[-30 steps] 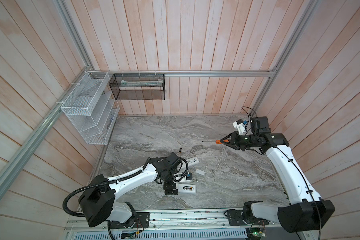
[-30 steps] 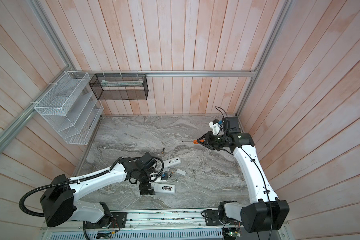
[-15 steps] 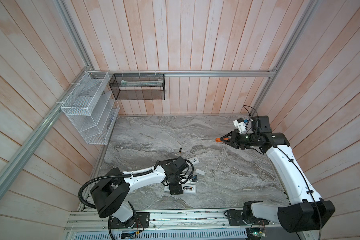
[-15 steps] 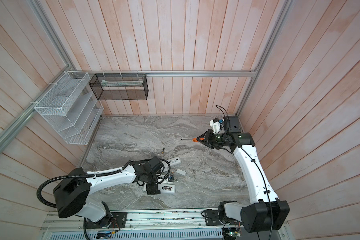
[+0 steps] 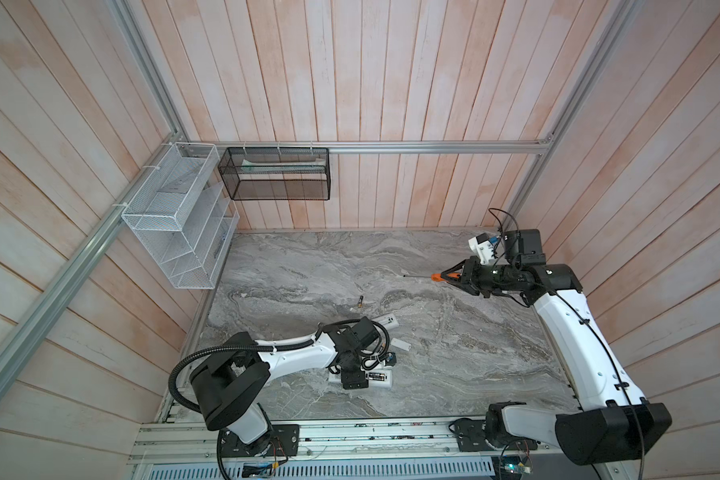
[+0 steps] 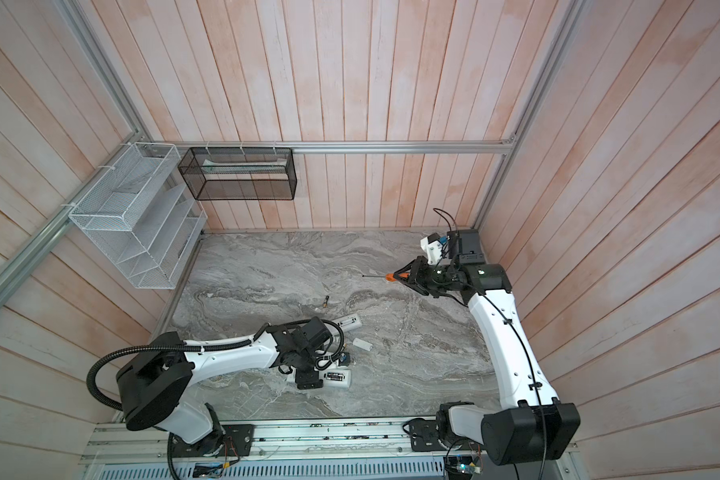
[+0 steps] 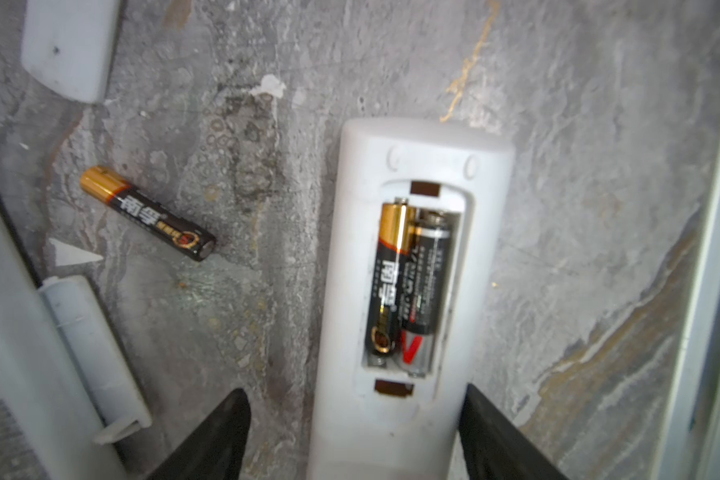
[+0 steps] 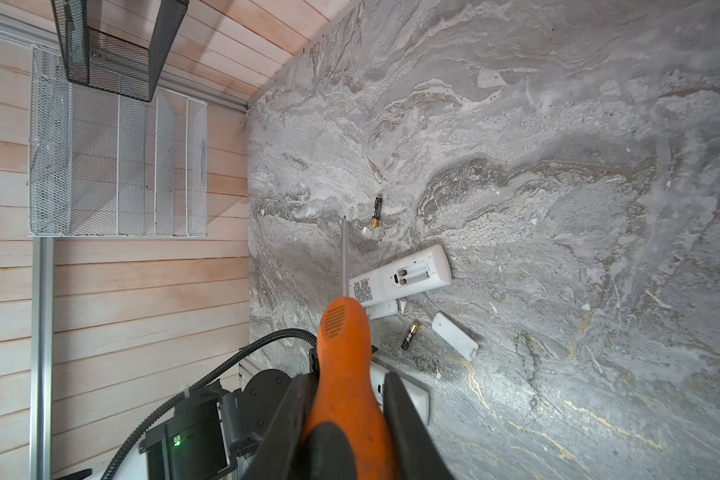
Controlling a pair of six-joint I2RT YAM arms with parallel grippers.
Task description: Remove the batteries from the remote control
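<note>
white wire-mesh rack (image 5: 175, 216) and black mesh basket (image 5: 275, 174) are being carried on the wall rails at far left, off the grey marble-pattern tabletop (image 5: 454, 374).

left gripper (image 7: 354, 392) is being held low over the near-left part of the tabletop with its jaws spread. its black fingers (image 7: 217, 436) are being kept either side of a white plastic remote control (image 7: 425, 145) that is lying back-up. a clear gap is being shown at one finger. the other is just beside the casing; contact cannot be told.

the remote's bay is being left uncovered, and two slim batteries, one black-and-gold and one black-and-silver, are being seated in it side by side.

a third battery (image 7: 146, 212), black-and-gold, is being left loose on the tabletop. it is lying between that remote and a second white remote (image 8: 404, 276), whose bay is being shown empty. a fourth battery (image 5: 361, 301) is being left alone farther back, apart from both remotes. a small white plastic lid (image 5: 400, 344) is lying near the third battery, on its right.

at far right, right gripper (image 8: 346, 392) is being held clear of the tabletop, well apart from the remotes. its jaws are being pressed onto the handle of an orange-handled screwdriver (image 8: 344, 332), with the thin metal shaft being pointed left toward the middle.
</note>
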